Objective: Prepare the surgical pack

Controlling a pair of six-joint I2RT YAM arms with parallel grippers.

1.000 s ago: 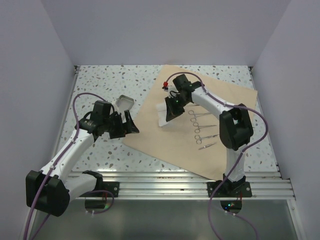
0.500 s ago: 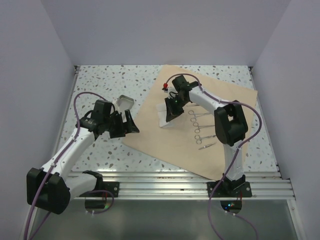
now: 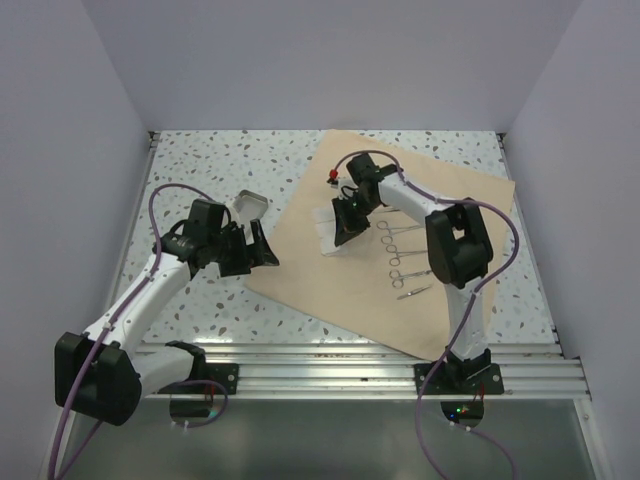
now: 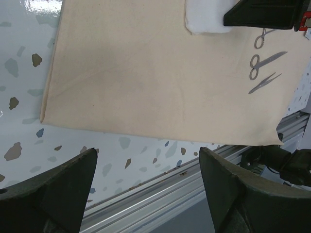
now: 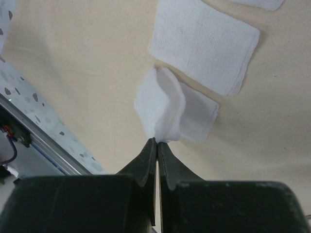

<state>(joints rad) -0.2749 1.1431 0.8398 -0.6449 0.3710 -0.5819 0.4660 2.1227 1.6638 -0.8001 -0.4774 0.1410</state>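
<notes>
while our right pincer (image 5: 157, 144) pinches one gauze square (image 5: 163, 107) over the wrap sheet (image 3: 340, 285), instruments (image 3: 405, 262) lie on it — the tray (image 3: 250, 207) sits off it on the table (image 3: 200, 170), beside our open, empty left pincer (image 3: 262, 248); we judge folding unstarted.

A robotics laboratory test cell: plain pale walls (image 3: 60, 150) box in a speckled terrazzo-look surface (image 3: 200, 170) on three sides. A left arm (image 3: 140, 300) and a right arm (image 3: 460, 250), both white and black, are bolted to an aluminium rail (image 3: 330, 362) along the near edge, with purple cables (image 3: 151, 212) looping off their joints. A tan wrap sheet (image 3: 340, 285) carrying steel scissor-handled instruments (image 4: 269, 57) and white gauze squares (image 5: 204, 43) marks it as a staged medical-handling setup, not a clinic.
</notes>
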